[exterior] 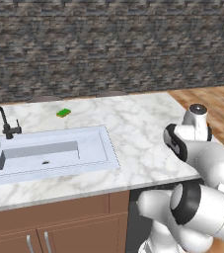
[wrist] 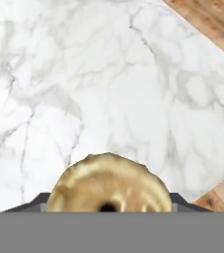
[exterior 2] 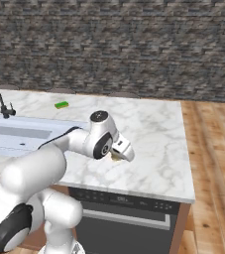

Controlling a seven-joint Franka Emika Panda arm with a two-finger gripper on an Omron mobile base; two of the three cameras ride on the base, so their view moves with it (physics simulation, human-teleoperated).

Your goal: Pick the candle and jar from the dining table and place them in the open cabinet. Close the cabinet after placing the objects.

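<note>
The candle (wrist: 108,185), a squat yellow-gold cylinder with a knobbly rim, sits between my gripper's (wrist: 108,205) two dark fingertips, which press against its left and right sides. From the right base view a sliver of the candle (exterior 2: 115,157) peeks out under the gripper (exterior 2: 119,155), low over the dining table (exterior 2: 153,134) near its front edge. I cannot tell whether the candle rests on the marble or hangs just above it. In the left base view my own arm covers the hand over the dining table (exterior: 133,128). The jar and the open cabinet are out of view.
A pale inset sink (exterior: 49,153) with a black faucet (exterior: 5,123) takes up the table's left part. A flat green sponge (exterior: 63,113) lies behind it. The wood floor (exterior 2: 208,149) starts past the table's right edge. A dark appliance front (exterior 2: 124,213) sits under the counter.
</note>
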